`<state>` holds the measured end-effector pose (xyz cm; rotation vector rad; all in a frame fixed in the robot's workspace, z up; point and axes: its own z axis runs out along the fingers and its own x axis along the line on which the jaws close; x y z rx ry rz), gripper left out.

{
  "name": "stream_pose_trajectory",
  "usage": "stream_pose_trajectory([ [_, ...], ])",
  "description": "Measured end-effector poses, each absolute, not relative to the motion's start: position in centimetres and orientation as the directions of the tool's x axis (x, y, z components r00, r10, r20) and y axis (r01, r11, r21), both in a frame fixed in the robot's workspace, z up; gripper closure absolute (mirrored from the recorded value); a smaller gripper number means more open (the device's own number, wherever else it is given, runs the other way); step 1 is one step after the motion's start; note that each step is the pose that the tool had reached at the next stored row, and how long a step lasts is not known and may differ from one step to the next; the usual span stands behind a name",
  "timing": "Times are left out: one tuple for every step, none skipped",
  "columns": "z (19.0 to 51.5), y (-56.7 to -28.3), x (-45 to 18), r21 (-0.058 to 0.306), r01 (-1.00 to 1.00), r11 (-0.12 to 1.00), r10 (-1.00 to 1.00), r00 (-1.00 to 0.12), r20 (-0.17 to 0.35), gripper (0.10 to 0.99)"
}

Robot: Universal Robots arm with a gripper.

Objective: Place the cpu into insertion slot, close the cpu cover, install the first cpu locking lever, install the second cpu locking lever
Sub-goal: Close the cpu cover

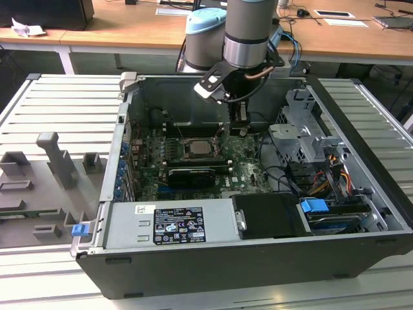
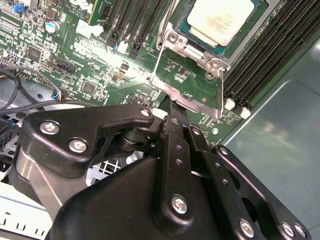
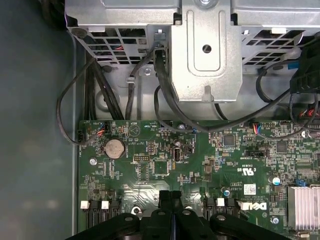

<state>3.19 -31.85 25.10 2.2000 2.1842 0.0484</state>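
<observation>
Second wrist view shows the black metal gripper, fingers pressed together, just beside the grey-rimmed square insertion slot; the pale silver-beige square cpu sits inside that slot.

Arm reaches straight down, wrist vertical, gripper pointing downward, jaws pressed tight together.

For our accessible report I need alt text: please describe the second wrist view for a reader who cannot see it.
The black gripper reaches the free edge of the open cover, a thin silver frame. Beyond it the cpu lies in the slot on the green motherboard.
</observation>
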Motion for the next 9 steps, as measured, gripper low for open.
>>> stream_pose_trajectory([
  [25.10,-31.85,3.15,0.051,0.999,-0.007,1.000,0.007,-0.007,0.980],
  [25.10,-31.85,3.12,0.051,0.999,-0.007,1.000,0.007,-0.007,0.980],
  [25.10,-31.85,3.08,0.051,0.999,-0.007,1.000,0.007,-0.007,0.980],
  [25.10,-31.85,3.00,0.051,0.999,-0.007,1.000,0.007,-0.007,0.980],
  [25.10,-31.85,2.96,0.051,0.999,-0.007,1.000,0.007,-0.007,0.980],
  [25.10,-31.85,2.92,0.051,0.999,-0.007,1.000,0.007,-0.007,0.980],
  [25.10,-31.85,2.81,0.051,0.999,-0.007,1.000,0.007,-0.007,0.980],
  [25.10,-31.85,2.74,0.051,0.999,-0.007,1.000,0.007,-0.007,0.980],
  [25.10,-31.85,2.70,0.051,0.999,-0.007,1.000,0.007,-0.007,0.980],
])
